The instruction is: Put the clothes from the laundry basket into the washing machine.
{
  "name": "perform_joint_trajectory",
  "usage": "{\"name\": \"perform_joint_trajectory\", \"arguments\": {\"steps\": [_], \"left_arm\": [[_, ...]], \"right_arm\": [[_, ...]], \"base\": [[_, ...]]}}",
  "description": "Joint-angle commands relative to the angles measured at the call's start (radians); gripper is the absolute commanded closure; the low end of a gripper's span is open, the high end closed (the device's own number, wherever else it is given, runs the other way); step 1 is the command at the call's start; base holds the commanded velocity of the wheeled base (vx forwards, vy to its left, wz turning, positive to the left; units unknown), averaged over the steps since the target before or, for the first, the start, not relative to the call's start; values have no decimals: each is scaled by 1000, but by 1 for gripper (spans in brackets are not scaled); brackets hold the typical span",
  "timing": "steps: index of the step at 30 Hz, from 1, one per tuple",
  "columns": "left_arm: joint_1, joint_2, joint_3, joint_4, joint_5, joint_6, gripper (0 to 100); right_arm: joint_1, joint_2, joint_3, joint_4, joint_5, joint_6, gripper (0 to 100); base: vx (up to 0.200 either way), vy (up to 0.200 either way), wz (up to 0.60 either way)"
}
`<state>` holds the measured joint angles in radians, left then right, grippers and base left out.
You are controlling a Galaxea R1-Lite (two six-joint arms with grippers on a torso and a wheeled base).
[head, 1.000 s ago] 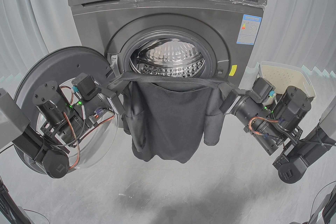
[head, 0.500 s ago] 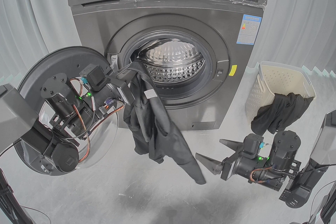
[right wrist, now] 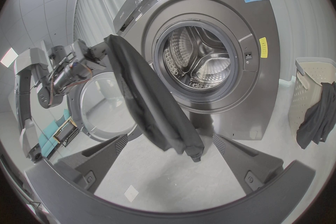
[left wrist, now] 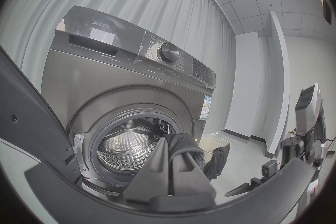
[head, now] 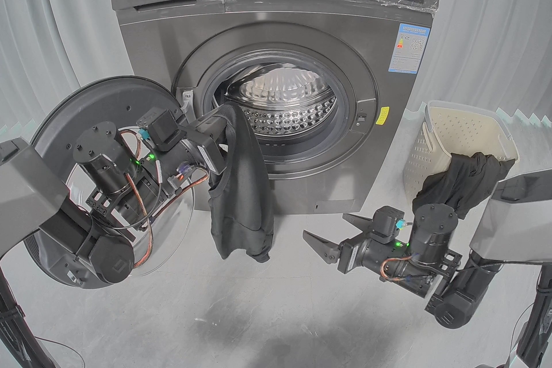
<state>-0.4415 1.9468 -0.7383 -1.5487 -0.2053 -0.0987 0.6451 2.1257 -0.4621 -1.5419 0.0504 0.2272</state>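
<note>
Grey curtains (head: 57, 12) hang behind the washing machine (head: 172, 35), which stands on a pale floor (head: 230, 317) with its round door (head: 109, 99) swung wide to the robot's left. A second ago the dark garment (head: 241, 191) was stretched between both arms across the mouth of the drum (head: 284, 99). Now the right jaws have let go of it and dropped low. The left jaws stay clamped on the garment's top edge, just beside the left rim of the opening. The loose swing seen half a second ago has settled, and the cloth hangs in one long fold, wholly outside the machine, its hem clear of the floor.

The right jaws are spread wide and empty. They sit low in front of the machine, pointing toward the hem, near it but not touching.

The laundry basket (head: 466, 127) stands to the right of the machine, with a second dark garment (head: 460, 185) draped over its rim.

The two-armed spread appears to be given up. No cloth is in the drum yet, so the left arm must swing its load inward, perhaps with the freed right arm gathering the hanging end. The basket's piece then remains.
</note>
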Motion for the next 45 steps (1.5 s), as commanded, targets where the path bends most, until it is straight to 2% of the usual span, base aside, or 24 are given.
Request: {"name": "perform_joint_trajectory", "arguments": {"steps": [1,9,13,14,21,26,31,33,35,41,45], "left_arm": [[-10,1,-3,-1,1,1,100],[-23,1,-9,2,0,2,100],[-40,4,-23,10,0,2,100],[-45,9,-32,15,0,2,100],[-59,12,-53,35,0,1,100],[-60,11,-61,39,1,1,100],[-63,9,-61,38,1,1,100],[-65,9,-62,38,0,-1,100],[-65,6,-61,38,0,-1,100],[-65,1,-62,38,0,-1,100],[-65,1,-62,36,0,-1,100]], "right_arm": [[-25,157,-142,2,0,-6,0],[-21,252,-300,20,9,-62,0],[-9,257,-348,75,11,-62,0],[8,258,-380,117,11,-62,0],[36,341,-546,172,23,-65,0],[51,349,-629,269,28,-65,0],[50,411,-757,321,14,-80,0],[36,468,-851,338,-14,-121,0],[27,500,-905,339,-29,-126,0],[27,546,-968,350,-35,-124,0],[25,579,-1010,347,-64,-123,0]], "base": [[0,0,0],[0,0,0],[0,0,0],[0,0,0],[0,0,0],[0,0,0],[0,0,0],[0,0,0],[0,0,0],[0,0,0],[0,0,0]]}}
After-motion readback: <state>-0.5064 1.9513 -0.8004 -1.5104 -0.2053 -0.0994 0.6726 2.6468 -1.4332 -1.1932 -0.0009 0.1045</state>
